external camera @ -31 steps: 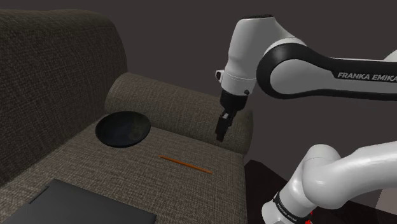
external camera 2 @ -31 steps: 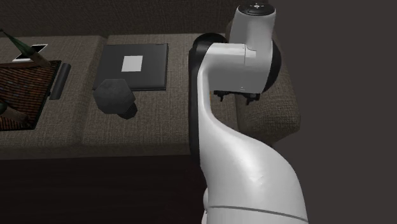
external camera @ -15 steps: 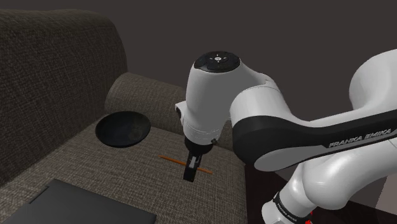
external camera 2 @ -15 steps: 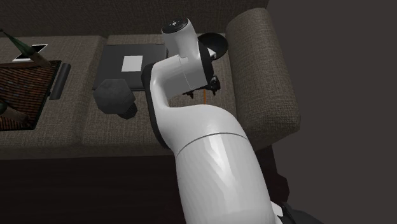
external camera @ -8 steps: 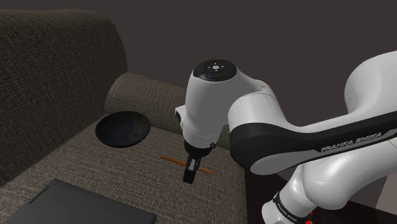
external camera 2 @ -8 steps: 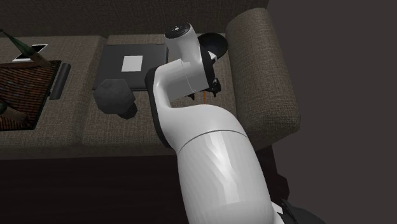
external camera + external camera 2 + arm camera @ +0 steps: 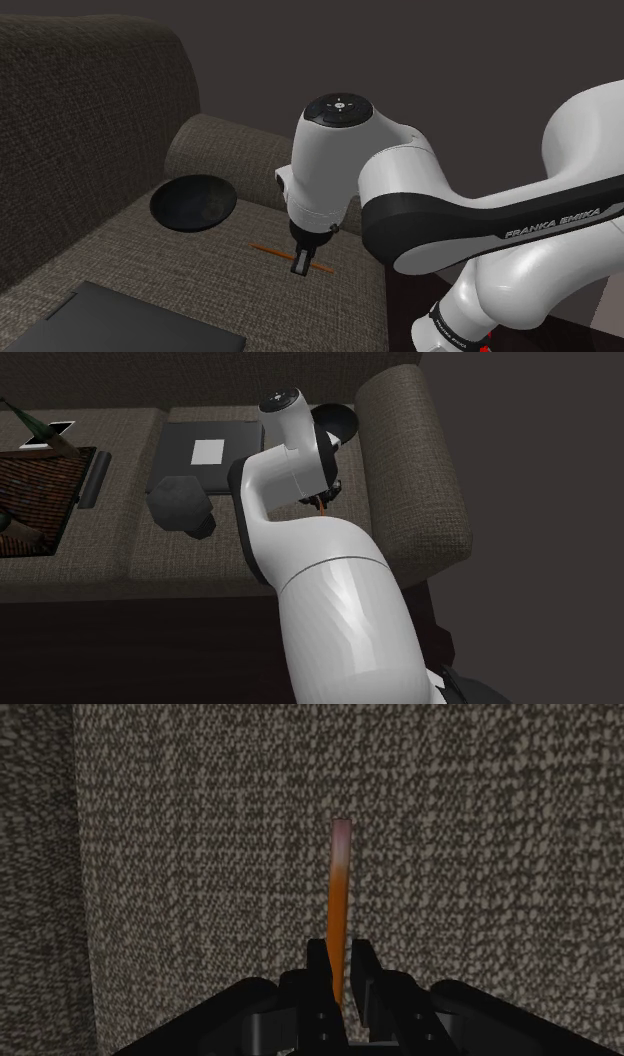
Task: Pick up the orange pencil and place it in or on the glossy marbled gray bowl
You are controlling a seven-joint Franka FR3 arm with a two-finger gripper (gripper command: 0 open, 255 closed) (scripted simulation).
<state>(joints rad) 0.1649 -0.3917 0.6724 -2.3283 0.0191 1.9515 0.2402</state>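
The arm (image 7: 330, 170) is built of smooth, rounded white shells, with a broad black band (image 7: 440, 235) wrapping the link just right of the round black cap (image 7: 338, 105) in the shoulder view. That cap is flat and carries small pale marks (too fine to read, perhaps screws). Farther right of the cap, pale capitals (image 7: 550, 222) spell FRANKA EMIKA along the band. Below the cap is the all-black gripper (image 7: 299, 266), with two slim squared fingers (image 7: 318, 966) on a blocky body.

We log the pencil (image 7: 340, 894) orange, pale at its tip; bowl (image 7: 193, 203) glossy black; sofa (image 7: 130, 255) speckled grey-brown weave.
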